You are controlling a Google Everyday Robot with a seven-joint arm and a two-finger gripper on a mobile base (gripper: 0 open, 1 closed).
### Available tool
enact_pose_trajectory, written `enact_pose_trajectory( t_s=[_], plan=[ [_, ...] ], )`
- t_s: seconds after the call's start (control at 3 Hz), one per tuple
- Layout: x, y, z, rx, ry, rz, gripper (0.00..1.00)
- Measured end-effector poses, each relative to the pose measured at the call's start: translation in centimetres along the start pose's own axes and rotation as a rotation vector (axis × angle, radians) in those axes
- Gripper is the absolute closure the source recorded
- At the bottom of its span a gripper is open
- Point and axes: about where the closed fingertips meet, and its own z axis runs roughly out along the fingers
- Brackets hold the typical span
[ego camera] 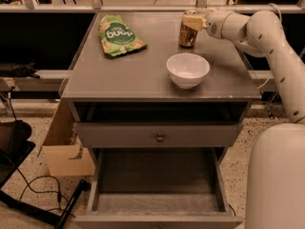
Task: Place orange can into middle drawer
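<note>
Orange can [187,36] is standing upright at the back right of the cabinet top [143,75], well above and apart from the middle drawer [157,175]. Going across from the left, a cardboard box [64,147] is leaning beside the cabinet, a green snack bag [119,36] is lying flat at the back left, and a white bowl [188,69] is sitting right of centre. Just behind the bowl, the gripper [191,23] is reaching in from the right, its fingers [193,21] grasping the orange can by its upper part. Below, the middle drawer is hanging pulled out under a closed drawer front [159,135].
</note>
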Motion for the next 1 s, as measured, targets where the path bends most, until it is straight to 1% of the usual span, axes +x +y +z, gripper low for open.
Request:
enact_pose_trajectory(
  t_s=[0.33,0.67,1.0],
  plan=[
    [-4.8,-0.4,-3.3,0.015,0.033,-0.104,1.0],
    [-9.1,-0.1,-6.7,0.026,0.053,-0.185,1.0],
    [-11.8,1.2,-11.2,0.016,0.048,-0.211,1.0]
  ],
)
